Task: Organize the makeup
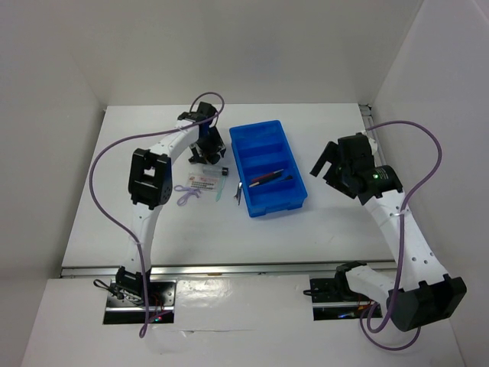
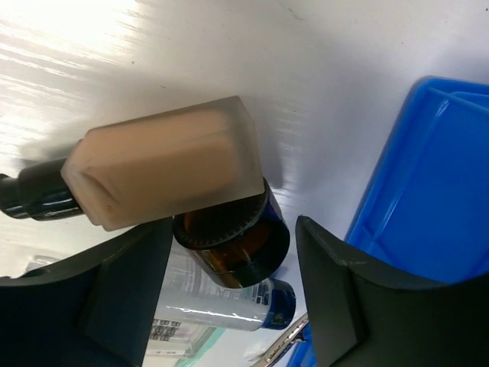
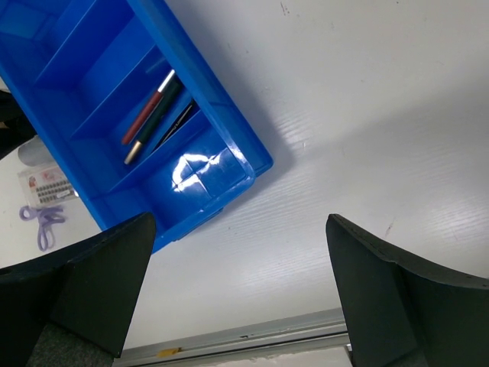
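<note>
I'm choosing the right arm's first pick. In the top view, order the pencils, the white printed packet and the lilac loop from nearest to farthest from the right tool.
1. Thin dark pencils, inside the blue plastic tray, nearest the right tool.
2. White red-printed flat packet, lying left of the tray.
3. Small lilac looped piece, farthest left.

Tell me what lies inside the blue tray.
Thin pencils lie in one compartment of the blue tray, second from its near end. A divider partly covers one dark pencil; the other compartments show nothing.
</note>
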{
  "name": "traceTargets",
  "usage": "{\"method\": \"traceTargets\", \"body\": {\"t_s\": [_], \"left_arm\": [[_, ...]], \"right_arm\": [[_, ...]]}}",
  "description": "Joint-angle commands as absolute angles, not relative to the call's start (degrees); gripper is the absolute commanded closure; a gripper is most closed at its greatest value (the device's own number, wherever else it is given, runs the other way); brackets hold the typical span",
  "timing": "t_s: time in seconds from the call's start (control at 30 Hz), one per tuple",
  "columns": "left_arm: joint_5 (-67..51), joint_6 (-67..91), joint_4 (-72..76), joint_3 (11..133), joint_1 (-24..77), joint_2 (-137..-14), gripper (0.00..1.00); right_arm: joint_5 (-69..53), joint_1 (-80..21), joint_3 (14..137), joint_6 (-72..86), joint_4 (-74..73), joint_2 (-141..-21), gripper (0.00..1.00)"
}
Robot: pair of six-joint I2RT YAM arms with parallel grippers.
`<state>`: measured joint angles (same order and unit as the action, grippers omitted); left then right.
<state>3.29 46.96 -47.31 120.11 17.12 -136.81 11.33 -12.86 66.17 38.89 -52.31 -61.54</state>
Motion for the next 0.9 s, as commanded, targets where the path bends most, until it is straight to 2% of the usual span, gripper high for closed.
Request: {"method": "traceTargets", "body": {"t_s": [0.0, 0.4, 0.6, 0.87], "left_arm": [[4.57, 47.90, -46.14, 122.61, 17.49, -137.63, 0.24], [8.61, 46.32, -45.43, 119.97, 19.69, -130.71, 0.52], [10.98, 45.26, -46.05, 117.96, 20.21, -124.11, 0.57], [11.51, 41.67, -46.05, 119.53, 20.21, -118.48, 0.58]], "right_arm": [[11.95, -12.57, 67.68, 37.80, -51.24, -61.79, 0.00], [11.95, -12.57, 67.15, 37.79, -50.71, -62.93, 0.00], [11.43, -12.57, 67.15, 37.79, -50.71, -62.93, 0.00], [10.37, -12.57, 66.62, 37.79, -50.71, -62.40, 0.00]]}}
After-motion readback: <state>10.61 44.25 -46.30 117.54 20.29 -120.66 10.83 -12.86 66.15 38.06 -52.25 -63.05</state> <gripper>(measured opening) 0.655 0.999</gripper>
